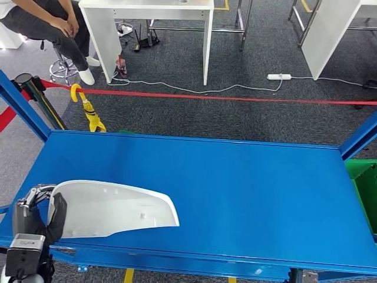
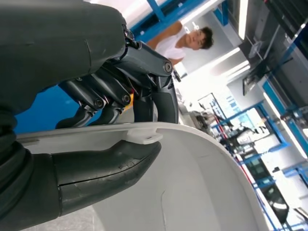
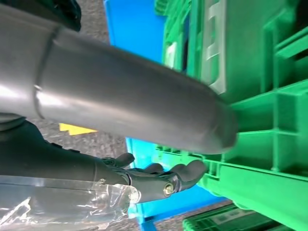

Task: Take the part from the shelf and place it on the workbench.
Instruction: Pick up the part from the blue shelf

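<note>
Lower left of the head view: left robot hand (image 1: pixel 42 215), gripping the near end of the white part (image 1: pixel 115 209). Its dark thumb lies over the part's upper surface at the left end, while the other fingers sit behind the rim. In the left wrist view the same robot hand (image 2: pixel 120 125) is clamped on the part (image 2: pixel 203 192): the thick thumb presses along the inner white face just under a small tab on the rim, and the darker fingers curl over the rim from the opposite side. The part is a long, curved white shell with a rounded tip pointing toward the centre of the frame; it lies along the near left portion of the blue counter (image 1: pixel 249 188), though whether it rests fully on the surface or is held just above it cannot be told from these views.

Right wrist view: right robot hand (image 3: pixel 163 180), fingers loosely curled with nothing between them, beside a green crate (image 3: pixel 268 144) and a blue frame edge; a clear plastic wrap covers the wrist. A corner of the green crate (image 1: pixel 367 183) shows at the right edge of the head view, beyond the counter's end.

Upper part of the head view: grey carpet, a red tape line (image 1: pixel 222 97) across the floor, white tables (image 1: pixel 146 23), a yellow umbrella (image 1: pixel 89 112), and a seated person (image 1: pixel 49 26) at upper left.
</note>
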You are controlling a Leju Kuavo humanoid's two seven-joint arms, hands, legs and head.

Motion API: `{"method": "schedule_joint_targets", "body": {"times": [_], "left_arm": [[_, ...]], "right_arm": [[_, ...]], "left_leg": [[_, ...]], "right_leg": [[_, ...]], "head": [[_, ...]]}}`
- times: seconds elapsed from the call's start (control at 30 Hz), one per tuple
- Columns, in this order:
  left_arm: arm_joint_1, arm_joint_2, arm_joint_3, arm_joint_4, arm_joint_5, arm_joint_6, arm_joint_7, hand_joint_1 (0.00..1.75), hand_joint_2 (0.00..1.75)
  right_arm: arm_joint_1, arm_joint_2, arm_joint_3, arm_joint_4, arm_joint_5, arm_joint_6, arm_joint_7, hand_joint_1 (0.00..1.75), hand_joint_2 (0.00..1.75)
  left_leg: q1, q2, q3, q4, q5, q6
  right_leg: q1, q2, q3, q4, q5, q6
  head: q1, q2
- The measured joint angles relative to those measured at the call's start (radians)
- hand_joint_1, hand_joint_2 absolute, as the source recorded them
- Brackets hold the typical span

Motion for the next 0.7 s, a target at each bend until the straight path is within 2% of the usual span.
{"method": "schedule_joint_targets", "body": {"times": [0.03, 0.07, 0.1, 0.13, 0.17, 0.23, 0.27, 0.3, 0.37, 0.43, 0.47, 0.53, 0.57, 0.6, 0.63, 0.67, 0.7], "left_arm": [[0.004, -0.003, -0.009, 0.000, -0.001, 0.005, -0.005, 1.75, 1.75], [0.007, -0.005, -0.017, 0.000, -0.002, 0.009, -0.010, 1.75, 1.75], [0.010, -0.007, -0.024, 0.000, -0.002, 0.012, -0.014, 1.75, 1.75], [0.013, -0.009, -0.030, 0.000, -0.002, 0.014, -0.017, 1.75, 1.75], [0.015, -0.010, -0.036, 0.000, -0.002, 0.015, -0.020, 1.75, 1.75], [0.017, -0.012, -0.045, 0.000, -0.002, 0.016, -0.025, 1.75, 1.75], [0.018, -0.012, -0.048, 0.000, -0.001, 0.016, -0.027, 1.75, 1.75], [0.019, -0.012, -0.050, 0.000, 0.001, 0.017, -0.029, 1.75, 1.75], [0.021, -0.013, -0.053, 0.000, 0.007, 0.018, -0.034, 1.75, 1.75], [0.022, -0.015, -0.054, 0.000, 0.014, 0.018, -0.042, 1.75, 1.75], [0.022, -0.016, -0.055, 0.000, 0.017, 0.019, -0.046, 1.75, 1.75], [0.023, -0.018, -0.056, 0.001, 0.022, 0.019, -0.050, 1.75, 1.75], [0.023, -0.018, -0.056, 0.002, 0.023, 0.019, -0.051, 1.75, 1.75], [0.023, -0.019, -0.057, 0.003, 0.025, 0.019, -0.053, 1.75, 1.75], [0.023, -0.019, -0.058, 0.004, 0.027, 0.020, -0.055, 1.75, 1.75], [0.023, -0.019, -0.060, 0.004, 0.028, 0.020, -0.058, 1.75, 1.75], [0.022, -0.020, -0.061, 0.005, 0.029, 0.020, -0.060, 1.75, 1.75]], "right_arm": [[0.007, 0.002, 0.021, -0.015, -0.021, -0.002, 0.000, 0.00, 0.00], [0.014, 0.003, 0.042, -0.029, -0.040, -0.005, 0.000, 0.00, 0.00], [0.021, 0.004, 0.062, -0.043, -0.056, -0.008, 0.000, 0.00, 0.00], [0.027, 0.004, 0.080, -0.056, -0.070, -0.010, 0.000, 0.00, 0.00], [0.033, 0.004, 0.097, -0.069, -0.082, -0.013, 0.000, 0.00, 0.00], [0.041, 0.007, 0.127, -0.092, -0.098, -0.016, 0.000, 0.00, 0.00], [0.042, 0.009, 0.138, -0.100, -0.103, -0.017, 0.000, 0.00, 0.00], [0.044, 0.012, 0.147, -0.106, -0.109, -0.019, 0.000, 0.00, 0.00], [0.050, 0.015, 0.161, -0.114, -0.119, -0.022, 0.000, 0.00, 0.00], [0.057, 0.016, 0.172, -0.121, -0.130, -0.029, 0.000, 0.00, 0.00], [0.059, 0.017, 0.178, -0.124, -0.134, -0.032, 0.000, 0.00, 0.00], [0.062, 0.017, 0.187, -0.129, -0.141, -0.038, 0.000, 0.00, 0.00], [0.063, 0.017, 0.190, -0.129, -0.144, -0.041, 0.000, 0.00, 0.00], [0.065, 0.017, 0.191, -0.129, -0.147, -0.044, 0.000, 0.00, 0.00], [0.067, 0.017, 0.192, -0.129, -0.149, -0.046, 0.000, 0.00, 0.00], [0.068, 0.017, 0.192, -0.128, -0.152, -0.047, 0.000, 0.00, 0.00], [0.069, 0.017, 0.193, -0.128, -0.153, -0.048, 0.000, 0.00, 0.00]], "left_leg": [[0.000, 0.004, -0.002, 0.000, 0.000, 0.000], [0.000, 0.009, -0.003, 0.001, 0.000, 0.000], [0.000, 0.014, -0.004, 0.002, 0.000, 0.000], [0.001, 0.020, -0.004, 0.003, -0.001, -0.001], [0.001, 0.025, -0.004, 0.005, -0.002, -0.004], [0.001, 0.038, -0.006, 0.014, -0.009, -0.014], [-0.001, 0.044, -0.008, 0.019, -0.013, -0.019], [-0.003, 0.050, -0.010, 0.025, -0.015, -0.023], [-0.004, 0.062, -0.014, 0.032, -0.017, -0.028], [-0.001, 0.053, -0.025, 0.058, -0.044, -0.040], [0.002, 0.042, -0.041, 0.095, -0.075, -0.048], [0.011, 0.024, -0.093, 0.221, -0.154, -0.060], [0.014, 0.022, -0.117, 0.281, -0.181, -0.063], [0.017, 0.020, -0.129, 0.317, -0.190, -0.064], [0.018, 0.019, -0.124, 0.317, -0.180, -0.064], [0.020, 0.016, -0.101, 0.281, -0.152, -0.061], [0.020, 0.006, -0.064, 0.219, -0.118, -0.058]], "right_leg": [[0.000, 0.000, -0.026, 0.071, -0.035, 0.000], [0.001, 0.000, -0.045, 0.126, -0.056, 0.000], [0.001, -0.001, -0.050, 0.151, -0.058, 0.000], [0.001, -0.003, -0.035, 0.133, -0.040, 0.000], [0.001, -0.009, -0.002, 0.078, -0.009, 0.000], [0.006, -0.036, 0.073, -0.053, 0.032, -0.003], [0.009, -0.046, 0.095, -0.094, 0.039, -0.009], [0.012, -0.049, 0.103, -0.109, 0.035, -0.015], [0.012, -0.036, 0.097, -0.111, 0.039, -0.029], [0.008, -0.022, 0.087, -0.112, 0.045, -0.041], [0.006, -0.016, 0.080, -0.113, 0.050, -0.047], [0.006, -0.001, 0.062, -0.113, 0.063, -0.055], [0.006, 0.007, 0.052, -0.113, 0.070, -0.055], [0.006, 0.015, 0.042, -0.113, 0.078, -0.055], [0.006, 0.024, 0.032, -0.113, 0.086, -0.054], [0.006, 0.034, 0.023, -0.113, 0.096, -0.052], [0.005, 0.044, 0.013, -0.113, 0.105, -0.050]], "head": [[0.001, 0.000], [0.001, 0.000], [0.001, 0.000], [0.001, 0.000], [0.001, 0.000], [0.002, 0.000], [0.001, 0.000], [0.000, 0.000], [-0.002, 0.000], [-0.005, 0.000], [-0.007, 0.000], [-0.010, 0.000], [-0.010, 0.000], [-0.010, 0.000], [-0.010, 0.000], [-0.010, 0.000], [-0.010, 0.000]]}}
